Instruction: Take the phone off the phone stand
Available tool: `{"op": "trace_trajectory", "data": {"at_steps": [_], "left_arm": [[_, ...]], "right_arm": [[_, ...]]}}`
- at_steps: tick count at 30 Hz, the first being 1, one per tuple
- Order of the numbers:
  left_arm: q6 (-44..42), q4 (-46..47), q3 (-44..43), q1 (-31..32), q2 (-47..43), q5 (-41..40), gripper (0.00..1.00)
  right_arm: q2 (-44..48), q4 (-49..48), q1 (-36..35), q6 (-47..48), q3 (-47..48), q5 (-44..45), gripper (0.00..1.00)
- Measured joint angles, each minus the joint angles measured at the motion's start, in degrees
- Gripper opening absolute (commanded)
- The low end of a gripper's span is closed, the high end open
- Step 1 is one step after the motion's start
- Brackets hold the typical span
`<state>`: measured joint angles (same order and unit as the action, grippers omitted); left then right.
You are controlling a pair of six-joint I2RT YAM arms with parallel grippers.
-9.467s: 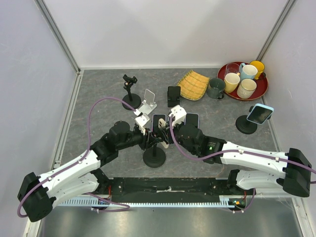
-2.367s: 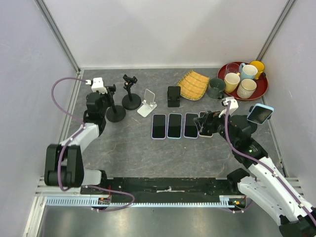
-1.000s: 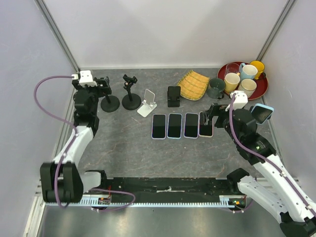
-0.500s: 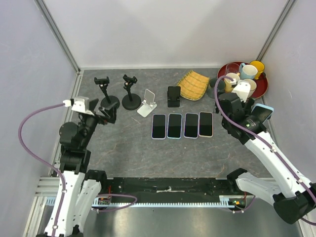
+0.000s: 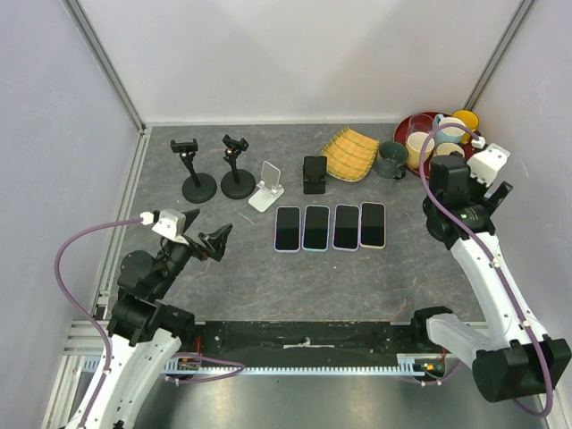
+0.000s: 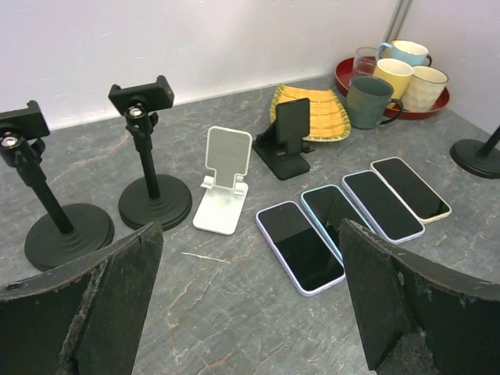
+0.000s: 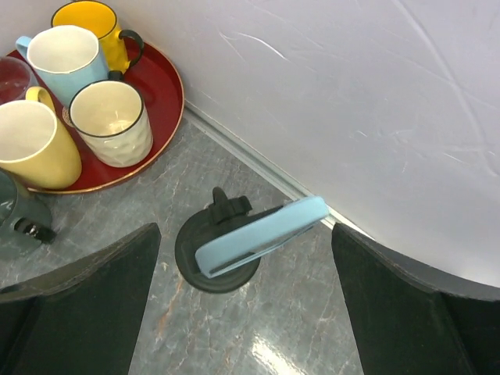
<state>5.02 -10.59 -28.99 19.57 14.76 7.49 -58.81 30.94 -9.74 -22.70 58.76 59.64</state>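
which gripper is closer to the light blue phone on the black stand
Right. The right gripper hovers above the light blue phone by the right wall, jaws open. The left gripper is far across the table, near the front left.

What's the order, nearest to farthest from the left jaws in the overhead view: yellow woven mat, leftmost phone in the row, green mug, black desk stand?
From the left gripper, its jaws open:
1. leftmost phone, just to its right.
2. black desk stand, behind the row of phones.
3. yellow woven mat, farther back and right.
4. green mug, farthest right of the four.
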Motion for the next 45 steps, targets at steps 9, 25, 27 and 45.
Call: {"op": "trace_trajectory", "data": {"at_steps": [9,25,27,45], "left_arm": [[-1.20,-0.46,0.04,2.23,-2.47,-1.44,0.99],[-1.51,-0.48,0.15,2.75,-2.78,-1.49,0.98],[-1.53,-0.48,0.17,2.75,-2.78,-1.49,0.98],[-1.57,-0.39,0.52,2.75,-1.99,-1.14,0.98]], "right_arm": [[-0.50,-9.49,9.70,2.75,-3.02,-9.40,0.98],[0.20,-16.02,12.61,6.25,-9.81,-17.05,0.88],[0.50,-16.15,12.63,6.40,-10.10,-17.18,0.81],[7.76,-9.64,4.26,13.03,-9.57,-23.45,0.22]]}}
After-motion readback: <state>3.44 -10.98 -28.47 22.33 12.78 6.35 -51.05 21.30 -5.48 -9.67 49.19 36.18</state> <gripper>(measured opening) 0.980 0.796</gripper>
